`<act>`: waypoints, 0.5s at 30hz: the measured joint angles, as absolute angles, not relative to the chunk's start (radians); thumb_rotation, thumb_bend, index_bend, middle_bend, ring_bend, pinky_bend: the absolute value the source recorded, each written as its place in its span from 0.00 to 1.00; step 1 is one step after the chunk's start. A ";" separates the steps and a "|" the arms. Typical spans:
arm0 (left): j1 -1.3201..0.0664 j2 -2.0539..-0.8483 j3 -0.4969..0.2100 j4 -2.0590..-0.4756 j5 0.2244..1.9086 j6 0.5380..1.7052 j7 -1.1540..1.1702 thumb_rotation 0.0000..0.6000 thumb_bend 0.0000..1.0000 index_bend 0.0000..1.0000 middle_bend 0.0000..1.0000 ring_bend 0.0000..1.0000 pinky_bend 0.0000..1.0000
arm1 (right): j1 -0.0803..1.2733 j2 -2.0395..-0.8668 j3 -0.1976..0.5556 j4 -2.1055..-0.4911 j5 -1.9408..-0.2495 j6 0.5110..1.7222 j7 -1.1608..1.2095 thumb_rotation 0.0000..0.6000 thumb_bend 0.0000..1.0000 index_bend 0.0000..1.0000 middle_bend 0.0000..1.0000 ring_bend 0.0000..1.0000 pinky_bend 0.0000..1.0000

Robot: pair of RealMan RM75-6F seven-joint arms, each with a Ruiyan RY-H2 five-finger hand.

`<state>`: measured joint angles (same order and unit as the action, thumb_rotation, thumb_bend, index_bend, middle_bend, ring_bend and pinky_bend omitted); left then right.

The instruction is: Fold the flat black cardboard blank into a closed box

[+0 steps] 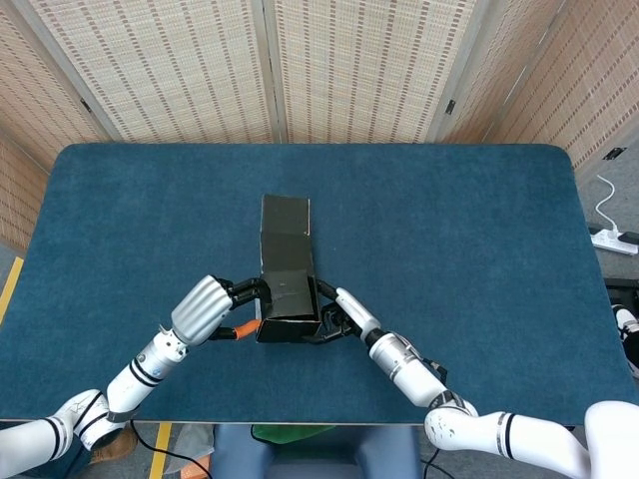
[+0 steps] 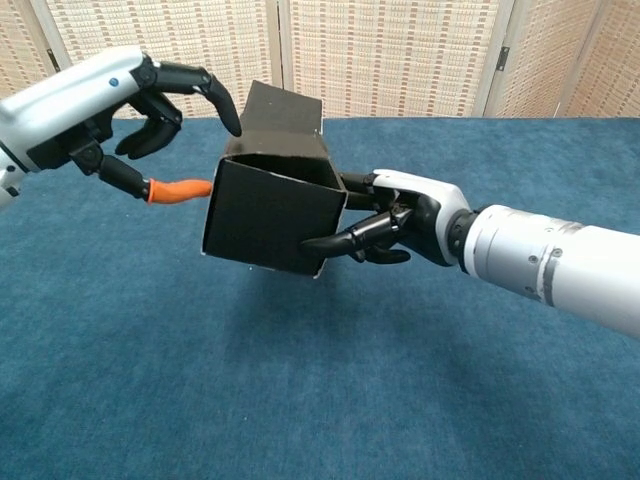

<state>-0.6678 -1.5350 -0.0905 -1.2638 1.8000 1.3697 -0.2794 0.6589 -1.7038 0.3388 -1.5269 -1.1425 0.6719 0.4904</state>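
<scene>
Box: the black cardboard box [image 2: 265,215] is already a squarish tube, held up off the blue table [image 1: 479,230] near the front edge, between the two hands. Its top looks mostly covered, with a gap at the front, and a long lid flap [image 1: 285,217] stretches away toward the far side.

Right hand: the right hand [image 2: 395,225] holds the box by its right side, dark fingers [image 2: 335,243] laid along the front lower edge, others tucked behind the wall.

Left hand: the left hand [image 2: 110,105] is at the box's left wall with fingers spread; one curls over the top left corner, and the orange fingertip [image 2: 180,189] points at or just touches the side. I can't tell how hard it presses.

Risk, grip: the right hand seems to carry most of the weight by one side, so a firm push from the left could twist the box out of its fingers.

Risk, shape: pressure on the thin wall might skew or crease the tube.

Risk, lid: the flap hangs free, and if the box tilts it may fold the wrong way.
</scene>
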 measured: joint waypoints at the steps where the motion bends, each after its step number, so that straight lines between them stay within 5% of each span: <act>1: -0.671 -1.539 -0.088 -1.254 1.803 1.369 -0.277 1.00 0.30 0.45 0.46 0.85 0.86 | 0.663 -1.706 0.336 -1.520 -1.142 0.672 0.485 1.00 0.25 0.31 0.44 0.72 1.00; 15: -0.710 -1.684 -0.027 -0.934 1.866 1.410 -0.268 1.00 0.30 0.43 0.39 0.83 0.85 | 0.700 -1.777 0.281 -1.353 -1.195 0.695 0.446 1.00 0.25 0.31 0.44 0.72 1.00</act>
